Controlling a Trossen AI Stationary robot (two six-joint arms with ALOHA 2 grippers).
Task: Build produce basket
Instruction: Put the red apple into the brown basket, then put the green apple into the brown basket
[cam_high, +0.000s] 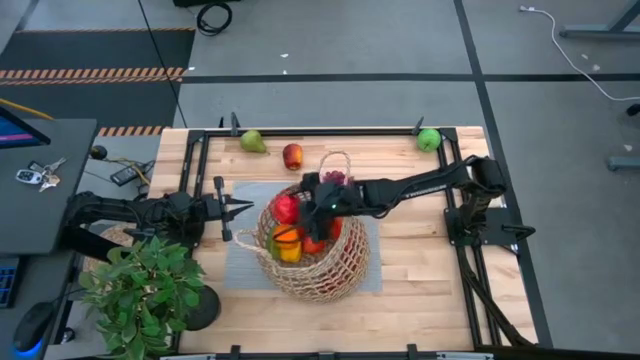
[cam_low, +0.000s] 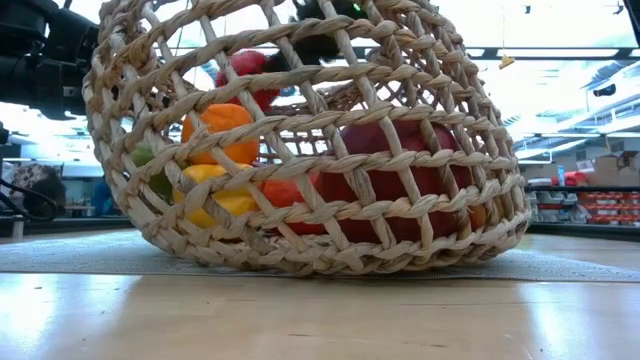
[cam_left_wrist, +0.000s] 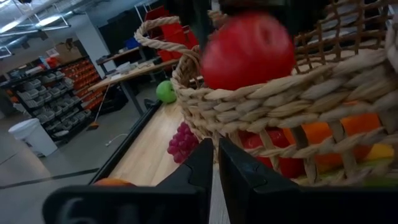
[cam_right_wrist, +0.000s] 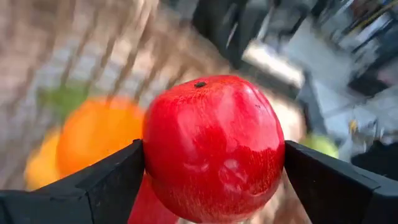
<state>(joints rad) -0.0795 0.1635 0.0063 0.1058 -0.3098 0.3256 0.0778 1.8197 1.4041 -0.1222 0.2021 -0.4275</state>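
Fingers of the right gripper (cam_right_wrist: 214, 168) clamped on a red apple (cam_right_wrist: 214, 146), one dark pad against each flank, stem dimple showing on top. Apple held over the mouth of the basket (cam_high: 335, 270), above an orange (cam_right_wrist: 93, 140) and a yellow piece already inside. Basket sits mid-table on a grey mat (cam_high: 240, 262), tipped toward the left arm, mouth raised on that side. Low view shows it well stocked: orange, yellow pepper, big dark red fruit, something green behind the weave.

Left gripper (cam_high: 243, 208) just beside the basket's rim, fingers together on nothing, pointed at the wicker; appears to wait or steady.

Step in hand, by my reading: delivering the red apple. Next move calls for lowering it among the fruit, then parting the fingers and lifting clear of the loop handle (cam_high: 336, 160).

Left outside: green pear (cam_high: 252, 141), red-yellow fruit (cam_high: 292, 156), green apple (cam_high: 429, 139) along the far edge, purple grapes (cam_high: 333, 178) near the handle.
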